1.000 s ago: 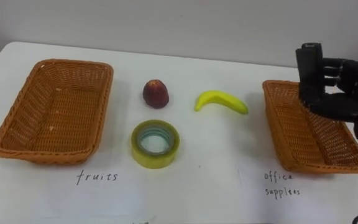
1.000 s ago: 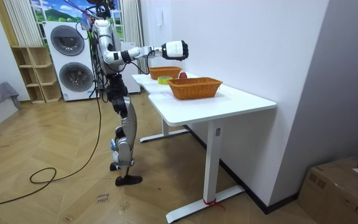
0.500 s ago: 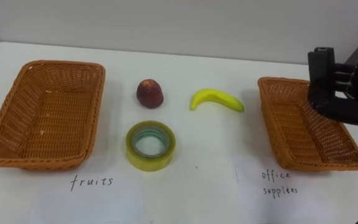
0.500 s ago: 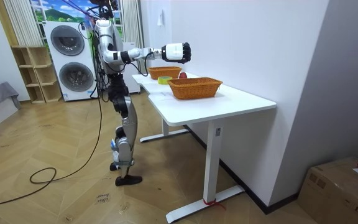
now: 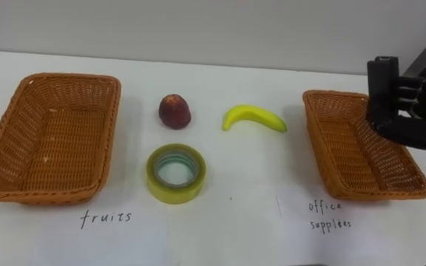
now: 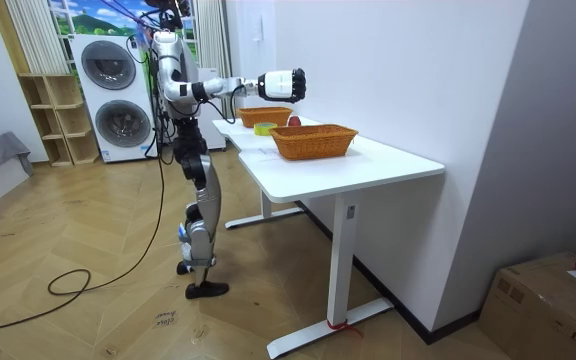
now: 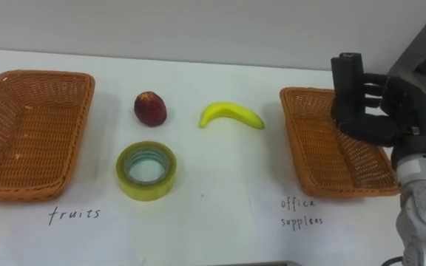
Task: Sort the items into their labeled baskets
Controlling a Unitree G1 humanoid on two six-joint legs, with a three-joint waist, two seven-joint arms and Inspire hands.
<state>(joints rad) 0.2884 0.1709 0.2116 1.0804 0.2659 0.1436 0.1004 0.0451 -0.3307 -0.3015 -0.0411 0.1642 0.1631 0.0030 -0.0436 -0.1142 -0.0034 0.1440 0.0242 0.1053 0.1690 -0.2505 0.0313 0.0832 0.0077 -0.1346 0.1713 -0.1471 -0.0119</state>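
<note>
Handwritten "fruits" label [image 5: 106, 216] below left basket [image 5: 50, 140]

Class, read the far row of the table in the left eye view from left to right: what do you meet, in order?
Left basket → red fruit → banana → right basket.
</note>
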